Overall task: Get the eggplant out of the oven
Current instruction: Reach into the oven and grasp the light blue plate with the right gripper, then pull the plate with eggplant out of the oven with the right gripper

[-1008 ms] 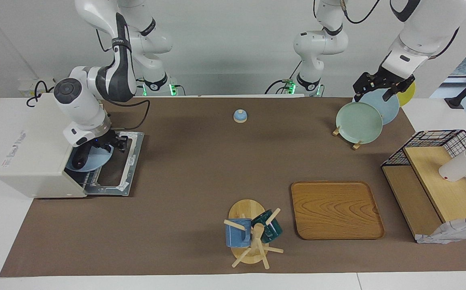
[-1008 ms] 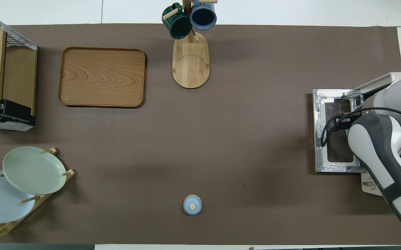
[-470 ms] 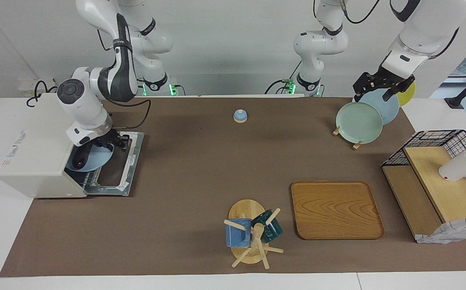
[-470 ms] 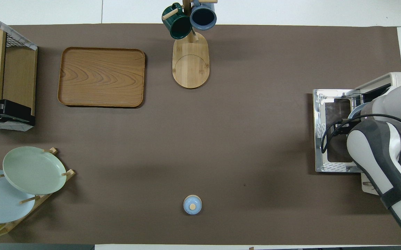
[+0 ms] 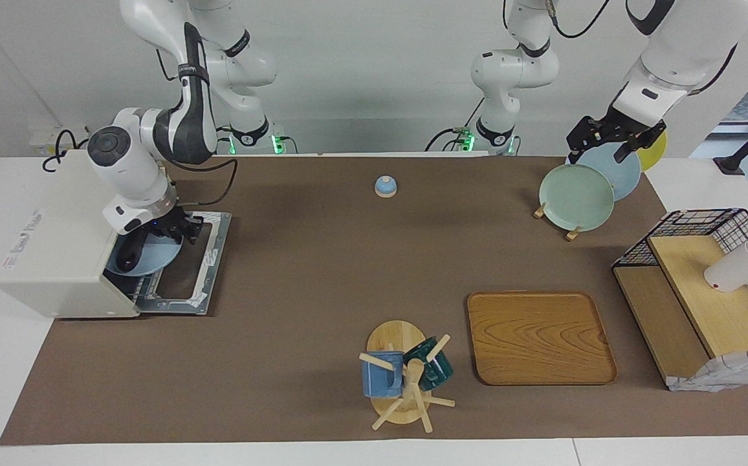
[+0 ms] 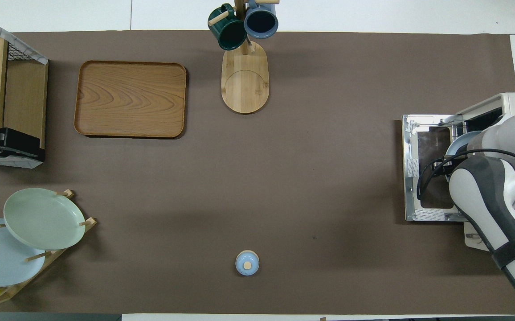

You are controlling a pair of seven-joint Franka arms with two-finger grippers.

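oven (image 5: 50, 239) sits at the right arm's end of the table, door (image 5: 186, 272) dropped flat open, a light blue plate (image 5: 154, 257) sticking out of the mouth over the rack

right gripper (image 5: 165, 234) is low at the oven mouth, right over the plate; a second ago it sat a touch higher and slightly to the side, so it's shuffling, not lifting out. can't tell how wide its fingers stand or whether they have hold of anything

eggplant (image 5: 129, 254) lies on the plate, partly inside the oven, position unchanged across the last second, so it isn't extracted yet. my read: grasp being set up

left gripper (image 5: 613, 137) waits raised over the plate rack (image 5: 581, 188), fingers spread wide, holding nothing
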